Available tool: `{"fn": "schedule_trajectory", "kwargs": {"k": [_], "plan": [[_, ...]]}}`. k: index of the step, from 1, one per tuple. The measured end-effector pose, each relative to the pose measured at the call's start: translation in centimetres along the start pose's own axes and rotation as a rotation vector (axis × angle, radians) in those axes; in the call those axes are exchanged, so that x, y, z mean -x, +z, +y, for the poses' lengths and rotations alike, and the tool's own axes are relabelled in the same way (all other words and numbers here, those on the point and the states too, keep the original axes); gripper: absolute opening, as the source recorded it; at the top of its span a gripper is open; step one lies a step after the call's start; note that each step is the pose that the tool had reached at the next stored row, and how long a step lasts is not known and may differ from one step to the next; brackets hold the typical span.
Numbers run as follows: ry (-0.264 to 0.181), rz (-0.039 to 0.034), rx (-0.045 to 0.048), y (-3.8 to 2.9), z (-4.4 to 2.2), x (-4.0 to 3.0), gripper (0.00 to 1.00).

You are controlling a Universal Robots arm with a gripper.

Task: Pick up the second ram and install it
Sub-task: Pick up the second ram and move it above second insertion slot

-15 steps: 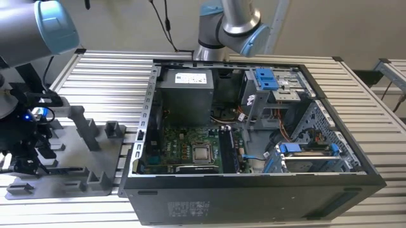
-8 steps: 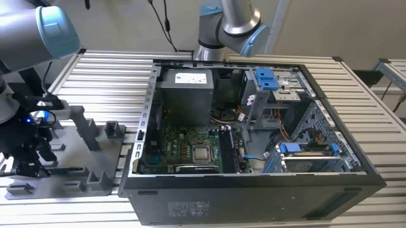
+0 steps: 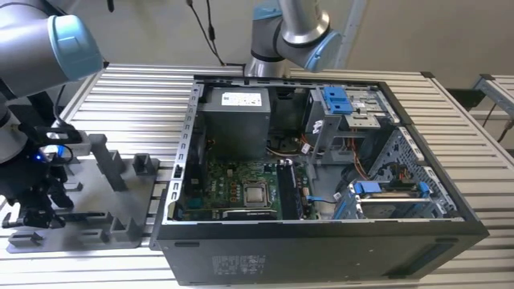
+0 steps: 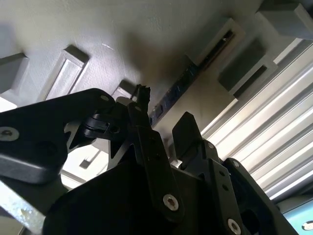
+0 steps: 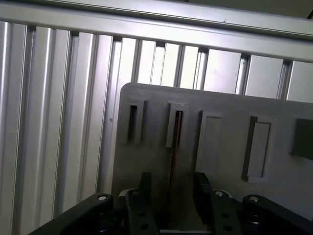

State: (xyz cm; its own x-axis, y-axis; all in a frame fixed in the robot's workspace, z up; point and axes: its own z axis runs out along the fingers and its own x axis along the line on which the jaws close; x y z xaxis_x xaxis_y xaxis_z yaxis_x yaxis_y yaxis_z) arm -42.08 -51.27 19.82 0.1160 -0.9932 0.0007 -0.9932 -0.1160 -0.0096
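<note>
**Exterior view.** Your gripper (image 3: 38, 208) sits low over the grey tray (image 3: 132, 238) at the exterior view's left. The tray lies on the slatted metal table (image 3: 136, 96). The open computer case (image 3: 418, 241) stands just beside the tray, toward the exterior view's right, with its motherboard (image 3: 241, 183) exposed. Another arm (image 3: 293, 30) rises behind the case.

**Second wrist view.** The second ram (image 4: 195, 66) stands on edge in the tray (image 4: 98, 29), a dark narrow strip running from a raised slot block toward your gripper (image 4: 165, 107). One black finger (image 4: 146, 132) is on each side of the strip. You cannot tell here whether either finger touches it.

**First wrist view.** The ram (image 5: 174, 147) shows as a thin edge seated in one slot of the tray (image 5: 225, 103). The neighbouring slots look bare. Your gripper (image 5: 173, 193) straddles the ram, released, its fingers spread apart with a gap on each side. The ram is not yet grasped and remains in the tray. Table slats (image 5: 58, 98) run beyond the tray's edge.
</note>
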Motion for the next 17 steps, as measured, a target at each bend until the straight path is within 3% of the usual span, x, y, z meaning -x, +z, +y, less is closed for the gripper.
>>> {"fn": "schedule_trajectory", "kwargs": {"k": [11, 13, 14, 15, 17], "plan": [[0.000, 0.0000, 0.0000, 0.32, 0.07, -0.13, 0.48], [0.000, 0.0000, 0.0001, 0.32, 0.08, -0.14, 0.27], [0.000, 0.0000, 0.0000, 0.33, 0.07, -0.13, 0.27], [0.000, 0.0000, 0.0001, 0.32, 0.08, -0.14, 0.21], [0.000, 0.0000, 0.0000, 0.33, 0.07, -0.14, 0.21]]}}
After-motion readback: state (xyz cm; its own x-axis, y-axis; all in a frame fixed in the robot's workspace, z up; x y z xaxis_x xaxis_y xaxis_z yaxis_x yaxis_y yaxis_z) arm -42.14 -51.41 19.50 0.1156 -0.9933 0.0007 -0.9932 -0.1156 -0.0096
